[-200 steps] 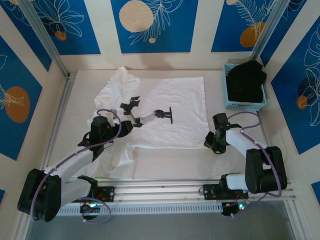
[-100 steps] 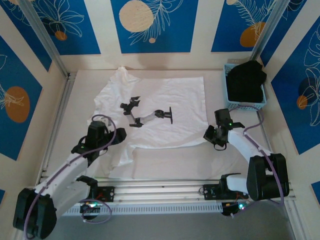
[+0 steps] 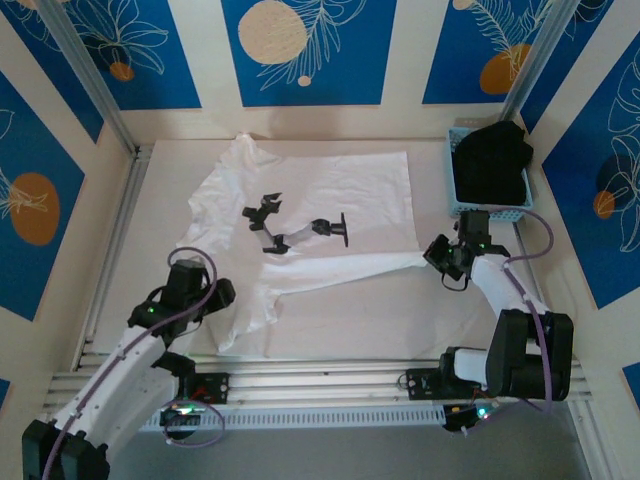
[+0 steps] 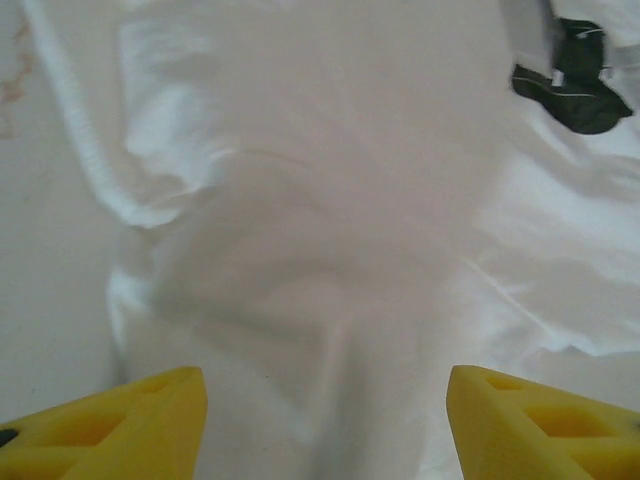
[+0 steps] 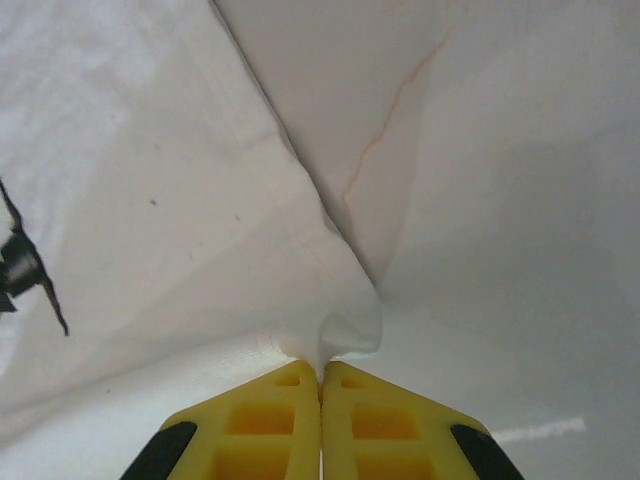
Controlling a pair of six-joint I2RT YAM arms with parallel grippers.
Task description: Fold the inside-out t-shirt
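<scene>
The inside-out t-shirt (image 3: pixel 340 190), white and wrinkled, lies spread over the table's middle with a black print (image 3: pixel 298 231) showing on it. My right gripper (image 3: pixel 440 256) is shut on the shirt's near right corner; in the right wrist view the cloth (image 5: pixel 200 200) bunches into the closed yellow jaws (image 5: pixel 321 368), and its near hem is drawn taut toward them. My left gripper (image 3: pixel 212 295) hovers open over the shirt's near left part. In the left wrist view only loose cloth (image 4: pixel 320 200) lies between the wide-apart fingertips (image 4: pixel 322 385).
A light blue basket (image 3: pixel 490 209) holding a black garment (image 3: pixel 492 160) stands at the back right, close behind my right gripper. Bare table (image 3: pixel 400 315) runs along the near edge in front of the shirt. Metal frame posts stand at both back corners.
My right gripper has closed on the shirt's near right corner and pulled it right and away, stretching the near hem. My left arm has drawn back toward the near left.
</scene>
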